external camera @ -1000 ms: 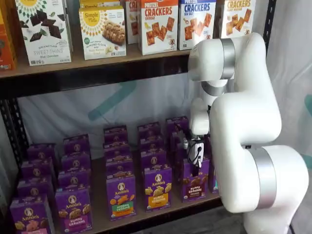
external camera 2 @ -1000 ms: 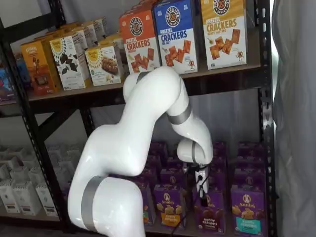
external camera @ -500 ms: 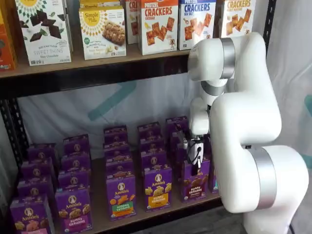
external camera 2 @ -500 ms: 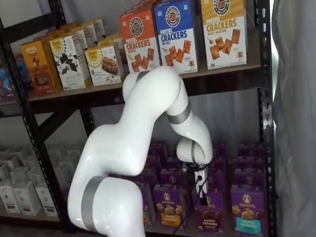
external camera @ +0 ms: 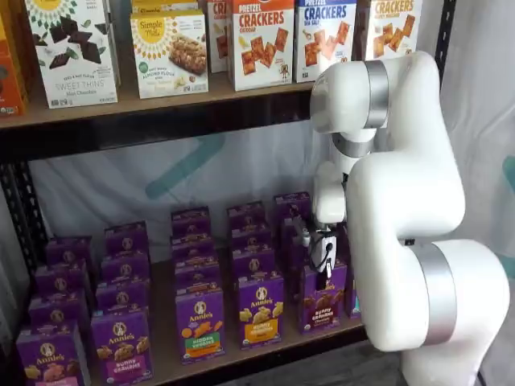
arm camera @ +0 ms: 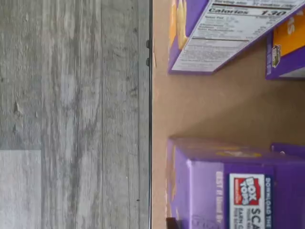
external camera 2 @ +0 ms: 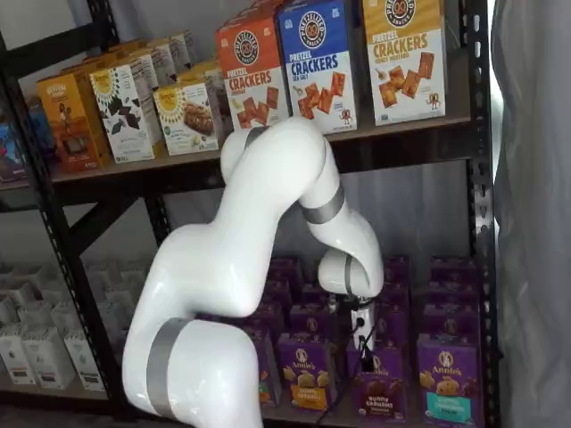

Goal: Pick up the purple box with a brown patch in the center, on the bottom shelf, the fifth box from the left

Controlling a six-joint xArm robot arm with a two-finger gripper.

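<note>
The purple box (external camera: pixel 322 304) with brown bunny cookies at its centre stands at the front of the bottom shelf (external camera: pixel 163 342), and it shows in both shelf views (external camera 2: pixel 378 394). My gripper (external camera: pixel 324 272) hangs straight down onto the box's top edge, its black fingers shut on the carton's top (external camera 2: pixel 364 355). In the wrist view the box's purple top (arm camera: pixel 228 191) with a Box Tops label fills one corner, over the brown shelf board (arm camera: pixel 214 105). Most of each finger shows below the white wrist in the shelf views.
A purple carton with an orange-yellow band (external camera: pixel 260 312) stands just left of the held box, and a teal-band carton (external camera 2: pixel 443 394) just right. Rows of purple cartons run behind. Cracker boxes (external camera: pixel 261 40) line the shelf above. The arm's white body (external camera: pixel 410 241) covers the shelf's right end.
The fingers have closed in on the top of the purple box and sunk slightly lower. The arm has otherwise stayed in place.
</note>
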